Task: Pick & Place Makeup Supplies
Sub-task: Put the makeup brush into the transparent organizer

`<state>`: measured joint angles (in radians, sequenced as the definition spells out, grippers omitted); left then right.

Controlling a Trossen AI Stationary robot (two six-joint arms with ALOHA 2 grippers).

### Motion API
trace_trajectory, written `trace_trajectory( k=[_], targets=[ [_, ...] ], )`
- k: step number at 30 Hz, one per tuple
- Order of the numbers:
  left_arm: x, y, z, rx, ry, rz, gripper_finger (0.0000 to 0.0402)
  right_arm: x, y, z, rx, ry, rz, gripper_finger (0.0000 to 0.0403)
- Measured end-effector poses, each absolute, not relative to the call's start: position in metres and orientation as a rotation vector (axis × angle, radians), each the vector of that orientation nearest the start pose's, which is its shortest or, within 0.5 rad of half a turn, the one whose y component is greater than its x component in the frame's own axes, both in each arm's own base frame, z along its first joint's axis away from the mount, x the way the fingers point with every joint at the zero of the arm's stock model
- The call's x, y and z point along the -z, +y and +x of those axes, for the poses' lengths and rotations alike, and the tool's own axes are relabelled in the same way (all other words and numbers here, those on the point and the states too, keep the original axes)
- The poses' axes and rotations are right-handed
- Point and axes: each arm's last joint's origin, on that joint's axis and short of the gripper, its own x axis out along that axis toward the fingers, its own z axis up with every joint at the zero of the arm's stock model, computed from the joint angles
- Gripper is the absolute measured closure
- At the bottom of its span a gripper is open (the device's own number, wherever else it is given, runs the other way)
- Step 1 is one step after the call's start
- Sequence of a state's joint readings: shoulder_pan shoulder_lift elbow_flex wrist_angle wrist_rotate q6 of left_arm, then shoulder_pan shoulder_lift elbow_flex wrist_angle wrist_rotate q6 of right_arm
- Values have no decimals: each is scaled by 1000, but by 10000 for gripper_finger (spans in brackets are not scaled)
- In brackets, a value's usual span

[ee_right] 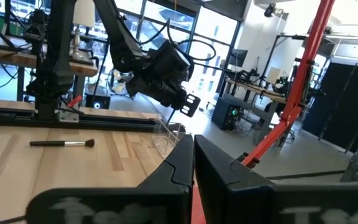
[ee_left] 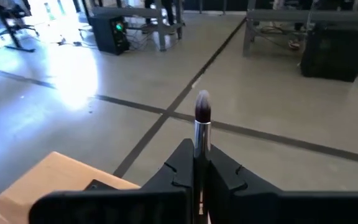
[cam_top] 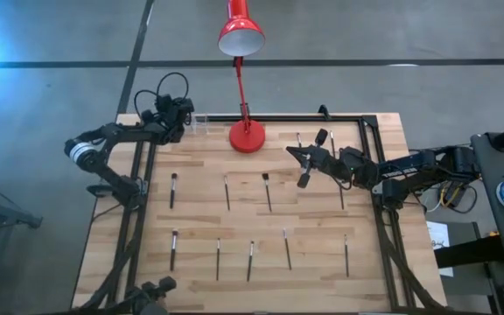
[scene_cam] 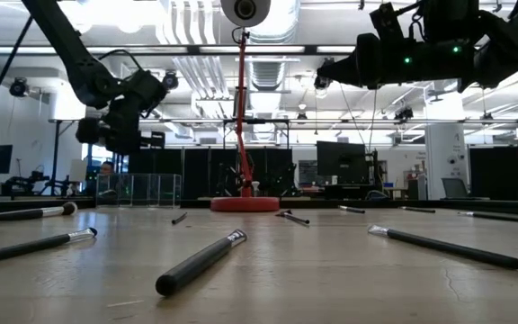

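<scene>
My left gripper (cam_top: 182, 112) hangs over the table's far left corner, beside a clear box (cam_top: 201, 122), shut on a makeup brush (ee_left: 202, 115) with a silvery ferrule and a dark bristle tip. The right wrist view shows this gripper (ee_right: 188, 104) above the box (ee_right: 166, 134). My right gripper (cam_top: 292, 152) hovers shut and empty above the table's middle, right of the red lamp's base (cam_top: 246, 136). Several other makeup brushes (cam_top: 227, 191) lie flat on the wooden table (cam_top: 195, 219) in two rows. My left gripper pinches the brush's handle just behind the ferrule (ee_left: 198, 148) between its two fingers. The brush lies along the fingers, and its ferrule and bristle tip (ee_left: 202, 102) stick out past the fingertips. The fingers are nearly level, and the brush is lifted clear of the table.
The red desk lamp stands at the far middle, with its stem and shade (cam_top: 240, 35) reaching past the far edge. A black frame (cam_top: 383, 201) runs along the table's sides and far edge. Brushes (scene_cam: 200, 261) lie close to the near edge.
</scene>
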<state>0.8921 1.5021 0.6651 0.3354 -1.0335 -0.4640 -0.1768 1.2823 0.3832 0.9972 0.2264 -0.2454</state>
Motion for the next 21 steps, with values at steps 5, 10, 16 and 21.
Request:
trace_trajectory(
  k=[5, 10, 16, 21],
  targets=[
    [-190, 233, 156, -1959, 162, -263, 373, -212, -49, 235, 413, -49, -238, 394],
    [-193, 229, 154, -1948, 176, -278, 361, -211, -49, 235, 413, -49, -240, 394],
    [-191, 229, 155, -1876, 216, -313, 361, -212, -49, 235, 414, -50, -240, 394],
    [-205, 223, 152, -1825, 223, -295, 384, -211, -49, 235, 413, -50, -237, 394]
  ],
)
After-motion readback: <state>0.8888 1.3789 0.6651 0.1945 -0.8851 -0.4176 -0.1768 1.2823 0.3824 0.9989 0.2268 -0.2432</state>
